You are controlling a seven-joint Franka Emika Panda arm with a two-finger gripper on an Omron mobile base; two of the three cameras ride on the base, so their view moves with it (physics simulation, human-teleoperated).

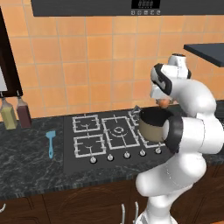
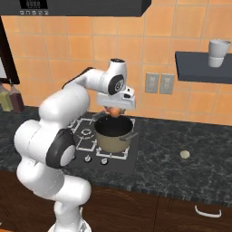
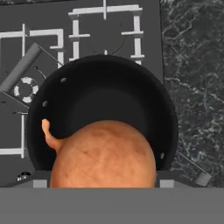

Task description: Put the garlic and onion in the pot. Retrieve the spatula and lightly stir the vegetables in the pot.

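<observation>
My gripper point(image 2: 114, 108) hangs just above the pot point(image 2: 113, 138) and is shut on a round brown onion point(image 2: 116, 111). In the hand view the onion point(image 3: 105, 153) sits between the fingertips, and below it lies the pot's dark, empty inside point(image 3: 105, 87). The tan-sided pot point(image 1: 151, 127) stands on the stove's front right burner. A small pale garlic point(image 2: 184, 154) lies on the dark counter to the right of the stove. The light-blue spatula point(image 1: 51, 142) lies on the counter left of the stove, far from my gripper.
The black stove point(image 1: 109, 131) has several white grates and a row of knobs along its front. Two bottles point(image 1: 8, 114) point(image 1: 23, 113) stand at the back left. A dark wall shelf point(image 2: 199, 67) carries a white cup point(image 2: 218, 53).
</observation>
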